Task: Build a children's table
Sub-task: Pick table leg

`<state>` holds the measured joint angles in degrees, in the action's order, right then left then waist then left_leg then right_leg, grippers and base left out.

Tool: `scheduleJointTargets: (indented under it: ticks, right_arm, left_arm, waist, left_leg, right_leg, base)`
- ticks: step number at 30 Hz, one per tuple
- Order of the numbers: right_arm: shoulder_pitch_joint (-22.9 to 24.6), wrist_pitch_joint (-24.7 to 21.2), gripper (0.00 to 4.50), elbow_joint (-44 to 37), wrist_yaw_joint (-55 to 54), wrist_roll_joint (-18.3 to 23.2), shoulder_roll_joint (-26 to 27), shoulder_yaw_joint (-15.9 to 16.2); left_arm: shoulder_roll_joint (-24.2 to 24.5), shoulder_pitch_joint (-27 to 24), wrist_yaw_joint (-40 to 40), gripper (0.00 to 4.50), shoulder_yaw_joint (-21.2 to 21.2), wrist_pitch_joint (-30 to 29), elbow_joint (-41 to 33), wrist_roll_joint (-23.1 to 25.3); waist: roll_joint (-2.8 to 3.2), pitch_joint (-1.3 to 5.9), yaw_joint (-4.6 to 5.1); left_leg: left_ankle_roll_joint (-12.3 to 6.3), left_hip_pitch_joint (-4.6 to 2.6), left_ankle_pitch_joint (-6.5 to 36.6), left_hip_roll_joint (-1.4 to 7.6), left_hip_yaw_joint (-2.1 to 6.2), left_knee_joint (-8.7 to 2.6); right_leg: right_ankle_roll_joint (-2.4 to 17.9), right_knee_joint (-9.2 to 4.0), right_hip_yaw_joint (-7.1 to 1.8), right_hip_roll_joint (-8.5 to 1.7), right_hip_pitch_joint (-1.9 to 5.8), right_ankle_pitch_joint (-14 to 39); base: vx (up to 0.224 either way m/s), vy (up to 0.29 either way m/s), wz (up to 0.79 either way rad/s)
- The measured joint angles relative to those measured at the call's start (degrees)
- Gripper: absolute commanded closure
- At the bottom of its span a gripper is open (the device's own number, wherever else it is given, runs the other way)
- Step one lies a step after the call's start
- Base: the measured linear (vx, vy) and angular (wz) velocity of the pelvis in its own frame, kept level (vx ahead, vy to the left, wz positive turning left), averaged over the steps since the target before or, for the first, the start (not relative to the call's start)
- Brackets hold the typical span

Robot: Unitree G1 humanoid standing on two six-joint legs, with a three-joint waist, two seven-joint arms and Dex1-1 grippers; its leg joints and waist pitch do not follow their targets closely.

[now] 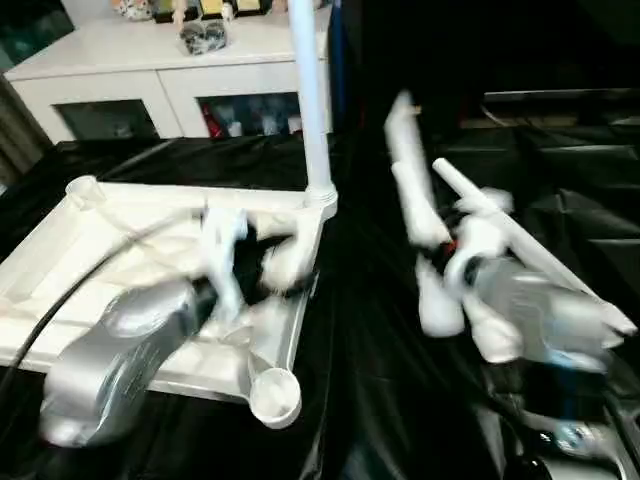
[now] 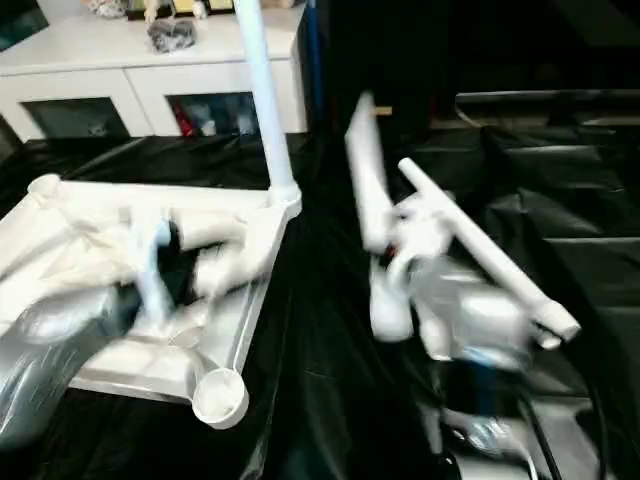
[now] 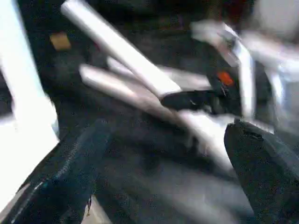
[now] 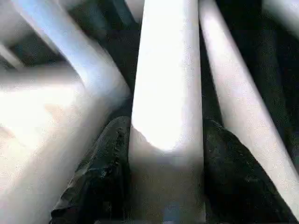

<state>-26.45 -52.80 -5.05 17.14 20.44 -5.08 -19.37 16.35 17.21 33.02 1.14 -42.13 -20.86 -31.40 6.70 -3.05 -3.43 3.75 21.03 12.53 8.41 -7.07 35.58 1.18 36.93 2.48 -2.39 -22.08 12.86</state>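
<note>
We recorded the white plastic tabletop (image 1: 120, 250) lying underside up on a glossy, wrinkled black plastic sheet (image 1: 380, 380), its ribbed inner face visible and round sockets moulded at the corners; we could count three sockets, one at the far left, one at the near right end, open like a cup, and one at the far right. From that far-right socket one smooth white tubular leg (image 1: 312, 100) stood upright. To the right of the tabletop, apart from it, we counted three more legs: a leg in the grip (image 4: 168, 102), raised and slanting up away from the robot, and two loose legs (image 1: 530, 255) lying on the sheet just beside it. The right gripper (image 4: 166, 154) was clamped on the raised leg, one black textured finger pressed against each side of the round tube. The left gripper (image 3: 163, 172) hovered over the right part of the tabletop with its two black fingers (image 3: 65, 182) spread wide, nothing between them. Both forearms were silver and smooth. Behind the sheet stood a white cabinet (image 1: 170, 75) with glass doors and small objects on top, too blurred to name.
</note>
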Motion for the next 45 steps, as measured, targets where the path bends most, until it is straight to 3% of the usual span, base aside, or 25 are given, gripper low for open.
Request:
scheduleJointTargets:
  ticks: [4, 8, 12, 16, 24, 31, 32, 37, 40, 43, 45]
  right_arm:
    - [0.9, 3.7, 2.66, -5.0, 5.7, 5.4, -0.5, -3.7]
    - [3.3, 4.0, 2.67, -8.3, 12.0, 11.7, -0.6, -5.2]
    - [4.6, 2.2, 2.67, -13.2, 19.1, 21.0, -3.1, -6.0]
    - [5.8, 1.4, 2.67, -16.1, 23.2, 24.9, -4.7, -4.4]
    - [6.8, 0.5, 2.67, -16.9, 25.5, 26.3, -5.9, 1.2]
    - [6.9, 2.5, 2.68, -16.9, 25.6, 22.2, -7.2, 8.2]
    - [6.9, 3.1, 2.68, -16.8, 25.0, 21.0, -7.3, 8.8]
    - [3.9, 10.4, 2.68, -16.3, 17.6, 6.5, -8.7, 18.9]
    - [3.0, 12.6, 2.68, -15.3, 13.6, 1.6, -6.6, 22.4]
    - [3.0, 13.9, 2.68, -14.5, 11.0, -1.1, -5.3, 24.6]
    - [3.0, 15.0, 2.68, -13.8, 9.7, -2.8, -4.3, 25.6]
  left_arm:
    - [-3.9, 3.4, -1.5, 0.0, 1.0, -2.3, 0.7, -4.9]
    - [-8.1, 7.5, -3.0, 0.0, 1.5, -4.3, 3.4, -8.3]
    - [-13.1, 15.0, -6.1, 0.0, 4.3, -6.5, 8.0, -12.7]
    - [-15.4, 17.6, -7.8, 0.0, 5.5, -8.5, 9.3, -18.0]
    - [-18.6, 17.8, -10.4, 0.0, 8.2, -11.5, 10.7, -23.3]
    - [-19.0, 18.1, -14.0, 0.0, 8.3, -12.6, 11.2, -24.3]
    - [-19.2, 18.4, -15.3, 0.19, 8.5, -12.5, 12.0, -23.7]
    - [-20.4, 19.6, -23.2, 0.48, 11.7, -10.2, 17.8, -19.9]
    - [-21.0, 20.5, -27.5, 0.82, 12.4, -9.8, 17.9, -18.6]
    - [-21.7, 21.0, -31.2, 0.95, 12.6, -9.5, 17.4, -17.4]
    - [-22.6, 21.9, -34.4, 1.27, 12.8, -8.6, 17.4, -15.7]
  waist:
    - [0.01, 0.03, 0.2]
    - [-0.11, -0.05, -0.14]
    - [-0.32, -0.12, -0.9]
    - [-0.57, -0.05, -1.17]
    - [-0.75, -0.1, -2.0]
    - [-0.83, -0.03, -2.28]
    - [-0.81, -0.02, -2.37]
    - [-0.77, 0.0, -2.15]
    - [-0.77, -0.01, -1.98]
    - [-0.79, -0.02, -2.01]
    - [-0.79, -0.02, -2.02]
  left_leg:
    - [-0.47, 0.1, -0.1, 0.02, -0.08, -0.02]
    - [-0.64, 0.27, -0.1, 0.03, -0.1, -0.02]
    - [-0.85, 0.34, -0.3, 0.02, -0.18, 0.01]
    - [-0.85, 0.31, -0.3, 0.03, -0.21, 0.01]
    - [-0.86, 0.49, -0.3, 0.05, -0.2, 0.01]
    - [-0.94, 0.95, -0.3, 0.04, -0.2, 0.08]
    - [-0.96, 1.01, -0.3, 0.04, -0.19, 0.1]
    - [-0.99, 1.16, -0.4, 0.04, -0.19, 0.17]
    - [-0.99, 1.15, -0.4, 0.04, -0.18, 0.18]
    - [-1.0, 1.19, -0.4, 0.03, -0.19, 0.21]
    - [-1.01, 1.25, -0.4, 0.03, -0.18, 0.31]
  right_leg:
    - [0.0, -0.24, 0.03, 0.0, 0.0, 0.1]
    - [0.0, -0.36, 0.08, -0.02, -0.06, 0.1]
    - [-0.1, -0.37, 0.11, -0.1, -0.06, 0.0]
    - [-0.1, -0.37, 0.11, -0.1, -0.06, 0.0]
    - [-0.3, -0.67, 0.16, -0.11, -0.07, -0.1]
    - [-0.4, -0.8, 0.18, -0.14, -0.35, -0.2]
    - [-0.4, -0.8, 0.18, -0.15, -0.39, -0.2]
    - [-0.5, -0.8, 0.17, -0.14, -0.79, -0.5]
    - [-0.5, -0.79, 0.17, -0.15, -0.78, -0.5]
    - [-0.5, -0.79, 0.17, -0.18, -0.77, -0.6]
    - [-0.5, -0.79, 0.18, -0.2, -0.78, -0.6]
  base:
    - [0.0, 0.0, 0.0]
    - [0.0, 0.0, 0.0]
    - [0.0, 0.0, 0.0]
    - [0.0, 0.0, 0.0]
    - [0.0, 0.0, 0.0]
    - [0.0, 0.0, 0.0]
    - [0.0, 0.0, 0.0]
    - [0.0, 0.0, 0.0]
    - [0.0, 0.0, 0.0]
    - [0.0, 0.0, 0.0]
    - [0.0, 0.0, 0.0]
